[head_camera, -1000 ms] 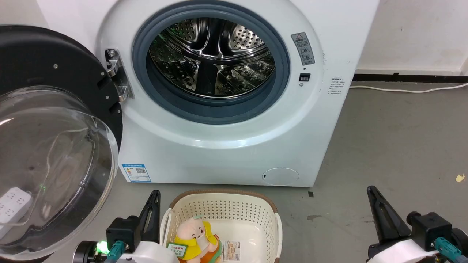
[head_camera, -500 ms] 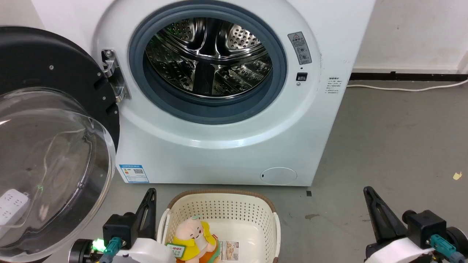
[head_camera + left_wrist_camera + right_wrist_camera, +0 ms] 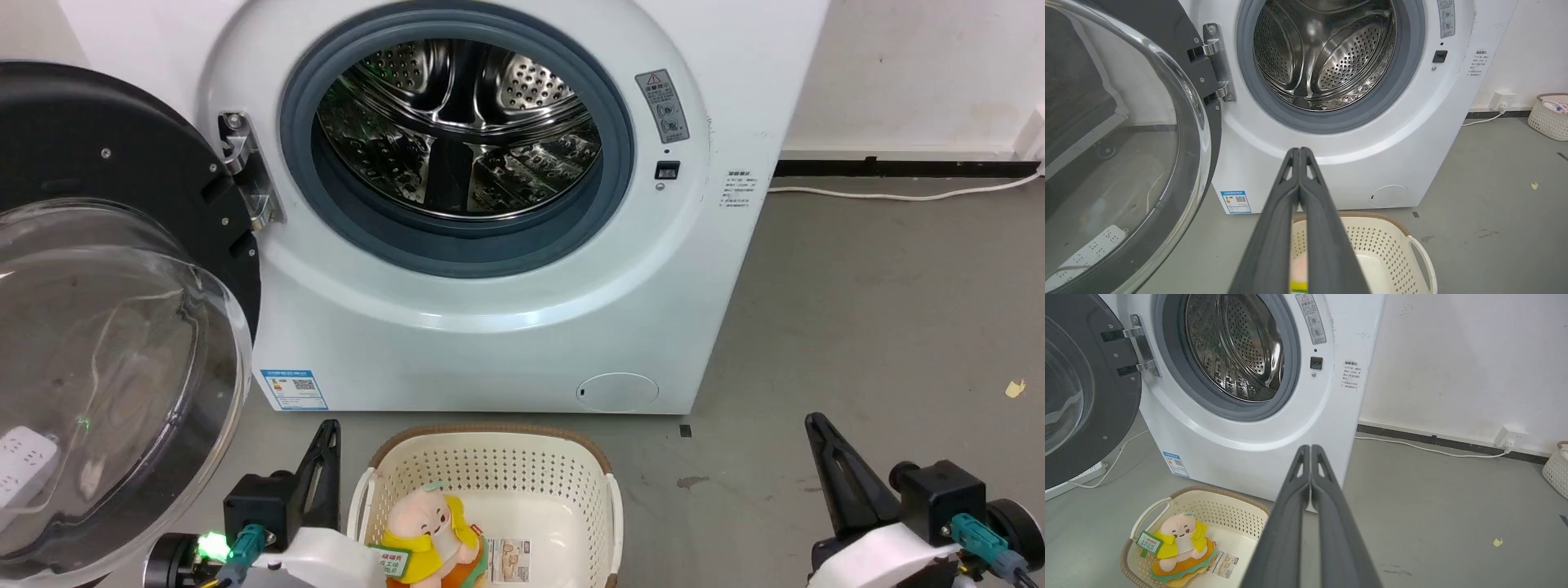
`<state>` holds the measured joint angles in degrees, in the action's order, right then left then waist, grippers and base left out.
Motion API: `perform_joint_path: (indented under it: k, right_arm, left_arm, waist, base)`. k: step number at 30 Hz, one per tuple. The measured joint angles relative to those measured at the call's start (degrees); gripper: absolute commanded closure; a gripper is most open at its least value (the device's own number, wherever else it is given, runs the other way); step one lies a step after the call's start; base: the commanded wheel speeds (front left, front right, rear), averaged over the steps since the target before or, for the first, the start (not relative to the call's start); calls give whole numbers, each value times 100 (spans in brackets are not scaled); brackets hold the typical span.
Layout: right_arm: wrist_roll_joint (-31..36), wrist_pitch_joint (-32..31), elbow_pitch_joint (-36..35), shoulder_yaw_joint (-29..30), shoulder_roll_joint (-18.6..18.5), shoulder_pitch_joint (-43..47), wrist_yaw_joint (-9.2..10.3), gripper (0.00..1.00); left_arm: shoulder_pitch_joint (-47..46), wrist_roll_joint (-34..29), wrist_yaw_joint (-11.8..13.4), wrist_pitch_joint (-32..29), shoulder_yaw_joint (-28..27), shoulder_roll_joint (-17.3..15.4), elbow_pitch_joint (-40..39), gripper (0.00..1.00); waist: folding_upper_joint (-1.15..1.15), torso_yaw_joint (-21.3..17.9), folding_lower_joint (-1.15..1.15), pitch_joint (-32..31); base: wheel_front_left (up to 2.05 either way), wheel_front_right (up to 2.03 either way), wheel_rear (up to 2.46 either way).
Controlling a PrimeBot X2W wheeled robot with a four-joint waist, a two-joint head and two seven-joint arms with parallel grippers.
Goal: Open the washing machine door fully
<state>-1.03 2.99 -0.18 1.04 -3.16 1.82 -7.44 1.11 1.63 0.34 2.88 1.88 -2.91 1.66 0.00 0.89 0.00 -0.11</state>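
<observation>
Washing machine door [image 3: 122, 310] wide open leftward, upright, inner side facing robot.

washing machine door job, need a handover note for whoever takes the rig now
Left hand: shut, empty, low beside the cream perforated plastic basket.
Right hand: shut, empty, low at the right.
Large round glossy black washing machine door with clear glass bowl: swung wide left on its metal hinge, steel drum exposed.
Done: door looks fully open; neither hand touches it.
Left: probably nothing; check it is at its stop.
</observation>
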Motion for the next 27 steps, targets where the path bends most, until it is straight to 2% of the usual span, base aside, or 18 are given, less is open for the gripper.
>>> perform_joint_path:
  k: [27]
  right_arm:
    - [58, -297, 3, -101, 1, -104, 0, 100]
  left_arm:
    - [-23, -147, -9, -287, -170, 3, -144, 100]
  waist:
    - [0, -89, 0, 11]
  base:
    - [0, 0, 0]
